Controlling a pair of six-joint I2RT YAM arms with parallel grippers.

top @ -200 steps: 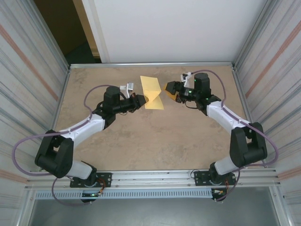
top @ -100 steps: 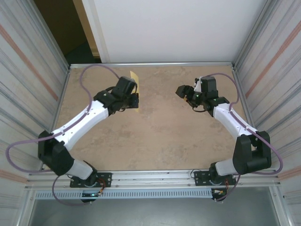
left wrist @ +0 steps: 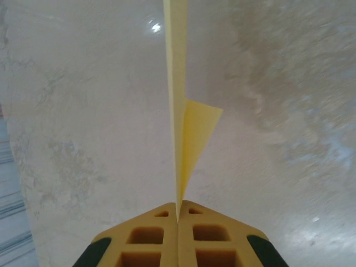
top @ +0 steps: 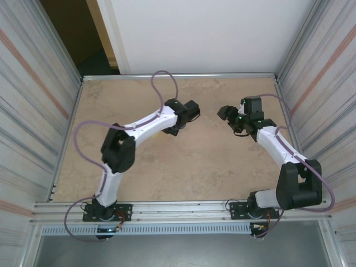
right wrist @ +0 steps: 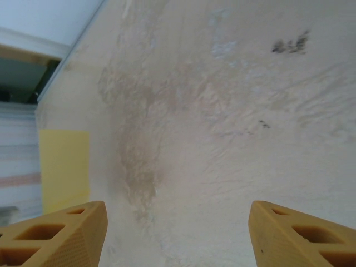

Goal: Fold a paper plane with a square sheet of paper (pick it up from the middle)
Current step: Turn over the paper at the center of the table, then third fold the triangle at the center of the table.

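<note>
The left fingers (left wrist: 150,236) are pressed together at the bottom centre of the left wrist view. They pinch the square sheet of paper (left wrist: 177,83) by one narrow end. The sheet is already folded flat and is seen edge-on, as a thin yellow line that runs up to the top of the frame over the pale worktop (left wrist: 83,111). Whether its far end touches the worktop cannot be told. One triangular flap (left wrist: 199,130) stands away to the right of the line, so this crease looks weak, and a quick swing of the arm could probably open it more. The grip is only on a small part of the paper, so the long free part may bend or slip out. The right fingers (right wrist: 61,236) are spread wide with nothing between them, and the sheet (right wrist: 64,167) lies at the lower left of the right wrist view, well off their middle line. In the top view the right fingers point towards the centre, but the left fingers (top: 192,110) point back under their own forearm, away from them. If the right fingers close from this line, they may miss the sheet, catch only the flap, or push it sideways and crumple it.
</note>
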